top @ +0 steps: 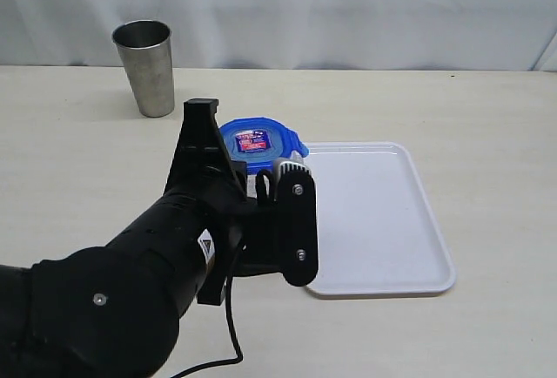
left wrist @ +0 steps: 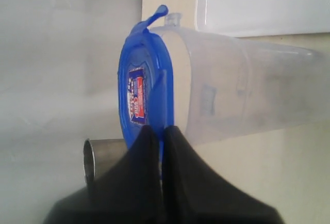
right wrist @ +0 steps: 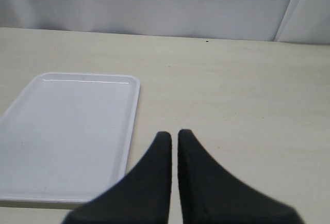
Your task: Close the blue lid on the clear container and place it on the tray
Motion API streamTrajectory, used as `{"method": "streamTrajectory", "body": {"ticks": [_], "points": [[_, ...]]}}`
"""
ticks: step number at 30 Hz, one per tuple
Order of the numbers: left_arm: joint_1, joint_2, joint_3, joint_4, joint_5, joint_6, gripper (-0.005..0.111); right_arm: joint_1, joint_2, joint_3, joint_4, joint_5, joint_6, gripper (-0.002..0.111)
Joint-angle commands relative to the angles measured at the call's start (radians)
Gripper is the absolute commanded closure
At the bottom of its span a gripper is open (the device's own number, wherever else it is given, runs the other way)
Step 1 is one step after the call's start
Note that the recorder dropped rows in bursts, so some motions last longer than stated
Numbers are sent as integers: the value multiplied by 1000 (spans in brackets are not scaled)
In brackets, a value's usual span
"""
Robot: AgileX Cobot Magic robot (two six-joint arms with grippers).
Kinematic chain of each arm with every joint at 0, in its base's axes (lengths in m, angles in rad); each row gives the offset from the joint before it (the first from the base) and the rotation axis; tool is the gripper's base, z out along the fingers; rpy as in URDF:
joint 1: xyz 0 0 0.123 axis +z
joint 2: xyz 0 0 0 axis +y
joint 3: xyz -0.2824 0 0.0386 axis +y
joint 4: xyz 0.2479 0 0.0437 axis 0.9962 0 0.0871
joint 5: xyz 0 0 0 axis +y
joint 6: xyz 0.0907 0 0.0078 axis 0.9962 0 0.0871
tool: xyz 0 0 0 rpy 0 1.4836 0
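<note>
While the clear container (left wrist: 242, 90) stands mid-frame, just left of the tray (top: 383, 221), you have the left end effector (left wrist: 161, 130) closed against the edge of the blue lid (left wrist: 147, 53), seemingly pressing a flap shut, and the right end effector (right wrist: 171, 133) closed and idle.

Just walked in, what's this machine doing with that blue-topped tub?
The robot's left gripper is shut at a side flap of the small bright blue plastic lid, apparently pinching it. The lid sits on the tall clear plastic container, which stands on the pale table beside the flat white rectangular tray, not on it yet. The right gripper hangs shut over the table, holding nothing. A grey steel cup stands apart at the back.
</note>
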Motion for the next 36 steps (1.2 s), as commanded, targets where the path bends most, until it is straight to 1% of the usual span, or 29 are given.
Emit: {"method": "streamTrajectory", "body": {"ticks": [1,17,19,21,22,36], "points": [[-9,-9,3,13,28,3,107,-8,-5,3,0,-4,3,104],[-9,-9,3,13,21,21,107,-8,-5,3,0,-4,3,104],[-15,-9,3,11,21,21,107,-8,-5,3,0,-4,3,104],[-42,-9,3,15,31,21,107,-8,-5,3,0,-4,3,104],[-44,-9,3,19,36,21,107,-8,-5,3,0,-4,3,104],[-44,-9,3,-3,47,21,107,-8,-5,3,0,-4,3,104]]}}
